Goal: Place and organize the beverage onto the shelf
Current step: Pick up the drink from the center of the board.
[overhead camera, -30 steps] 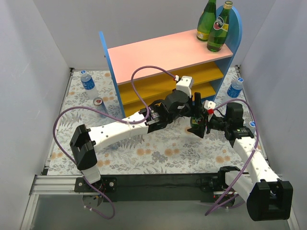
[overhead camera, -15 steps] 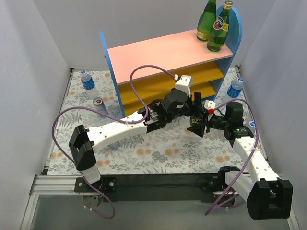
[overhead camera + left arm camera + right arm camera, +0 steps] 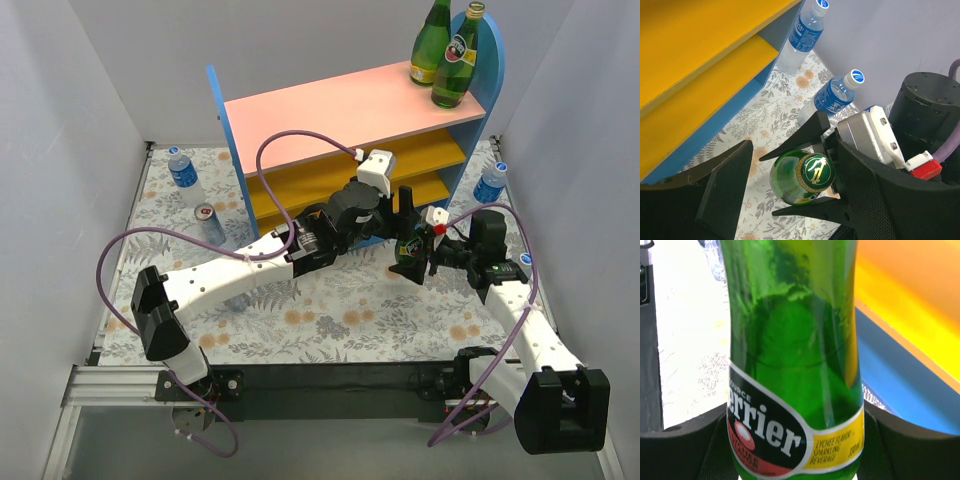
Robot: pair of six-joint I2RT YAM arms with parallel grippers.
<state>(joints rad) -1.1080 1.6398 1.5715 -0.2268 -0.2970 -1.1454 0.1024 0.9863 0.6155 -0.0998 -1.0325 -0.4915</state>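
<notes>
My right gripper (image 3: 424,257) is shut on a green glass bottle (image 3: 408,252) with a Perrier label (image 3: 790,425) and holds it upright in front of the shelf (image 3: 340,110). My left gripper (image 3: 407,213) is open above that bottle. In the left wrist view its wide jaws stand either side of the green cap (image 3: 816,171) without touching it. Two more green bottles (image 3: 433,45) (image 3: 456,62) stand on the pink top board at the right end. Clear blue-labelled bottles stand left (image 3: 184,172) and right (image 3: 490,183) of the shelf. One silver-red can (image 3: 207,216) stands at the left.
The orange-yellow lower boards (image 3: 690,50) hold nothing that I can see. Two clear bottles (image 3: 802,37) (image 3: 832,96) stand by the right wall close to the right arm. Grey walls close in the floral mat (image 3: 330,320) on both sides.
My left arm has drawn back a little to the left, shifting its gripper slightly up over the bottle. The right gripper and its bottle have barely moved.
</notes>
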